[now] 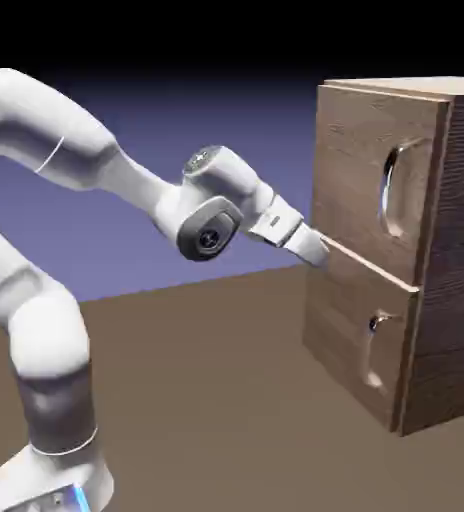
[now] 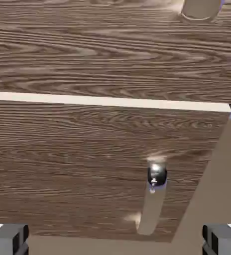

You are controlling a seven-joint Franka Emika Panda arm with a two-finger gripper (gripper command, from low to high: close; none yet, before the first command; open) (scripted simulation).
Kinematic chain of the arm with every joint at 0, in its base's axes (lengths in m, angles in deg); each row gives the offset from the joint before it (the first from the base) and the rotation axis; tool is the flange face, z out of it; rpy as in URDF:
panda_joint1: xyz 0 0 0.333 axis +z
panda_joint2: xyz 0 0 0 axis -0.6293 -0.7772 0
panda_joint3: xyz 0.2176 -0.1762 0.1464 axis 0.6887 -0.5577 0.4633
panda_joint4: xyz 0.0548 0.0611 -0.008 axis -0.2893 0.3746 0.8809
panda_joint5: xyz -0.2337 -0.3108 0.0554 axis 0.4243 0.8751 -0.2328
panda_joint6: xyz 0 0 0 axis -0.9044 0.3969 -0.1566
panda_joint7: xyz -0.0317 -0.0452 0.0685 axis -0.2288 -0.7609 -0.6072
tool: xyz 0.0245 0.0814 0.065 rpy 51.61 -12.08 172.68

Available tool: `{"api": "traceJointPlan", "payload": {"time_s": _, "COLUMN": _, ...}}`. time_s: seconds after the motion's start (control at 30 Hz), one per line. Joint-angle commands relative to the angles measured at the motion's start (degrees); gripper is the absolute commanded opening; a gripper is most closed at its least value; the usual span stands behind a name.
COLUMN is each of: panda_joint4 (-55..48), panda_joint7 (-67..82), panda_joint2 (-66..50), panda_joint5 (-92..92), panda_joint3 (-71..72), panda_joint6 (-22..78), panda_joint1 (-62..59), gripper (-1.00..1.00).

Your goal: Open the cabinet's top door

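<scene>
The brown wood-grain cabinet stands at the right of the exterior view, both doors shut flat. The top door carries a long curved silver handle. My gripper sits close to the cabinet's front at the seam between the two doors, left of and below that handle, holding nothing. In the hand view wood fills the frame: the top door lies above a pale seam, with only its handle's end showing. My gripper is open, its fingertips wide apart.
The shorter lower door has a small silver handle, seen in the hand view as a curved bar with a dark ball end. The brown table stretches in front of the cabinet. The arm's elbow hangs left of the gripper.
</scene>
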Motion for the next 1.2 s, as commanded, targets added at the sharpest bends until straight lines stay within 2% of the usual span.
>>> {"api": "traceJointPlan", "payload": {"time_s": 0.0, "panda_joint4": -0.4, "panda_joint7": -1.9, "panda_joint2": 0.3, "panda_joint5": 2.5, "panda_joint3": -0.9, "panda_joint6": 0.2, "panda_joint1": 0.9, "gripper": 0.00}}
{"api": "traceJointPlan", "payload": {"time_s": 1.17, "panda_joint4": -14.1, "panda_joint7": -67.8, "panda_joint2": 10.2, "panda_joint5": 89.7, "panda_joint3": -33.9, "panda_joint6": 8.8, "panda_joint1": 33.5, "gripper": 0.00}}
